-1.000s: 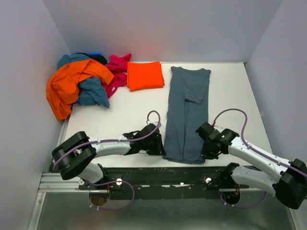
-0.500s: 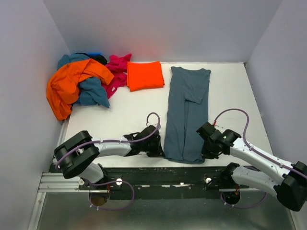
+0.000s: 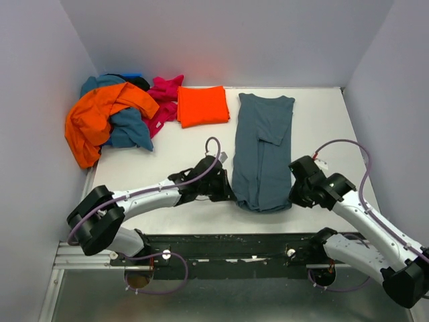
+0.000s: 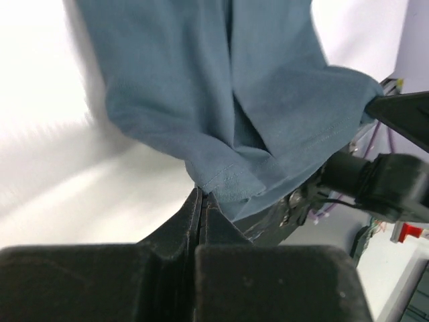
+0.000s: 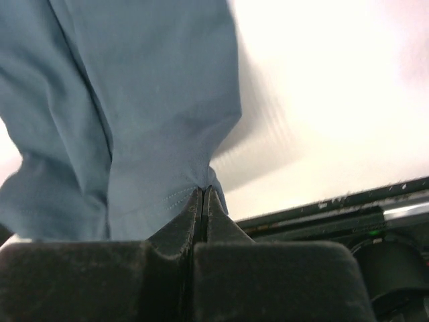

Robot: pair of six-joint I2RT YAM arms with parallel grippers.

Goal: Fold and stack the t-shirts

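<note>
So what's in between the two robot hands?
The near hem of the blue-grey t-shirt. The top view shows it running from the left gripper to the right gripper, and each gripper pinches one corner of it.

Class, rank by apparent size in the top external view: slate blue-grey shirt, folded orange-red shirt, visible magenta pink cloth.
1. slate blue-grey shirt
2. folded orange-red shirt
3. magenta pink cloth, partly buried in the pile, so its true size is unknown
</note>
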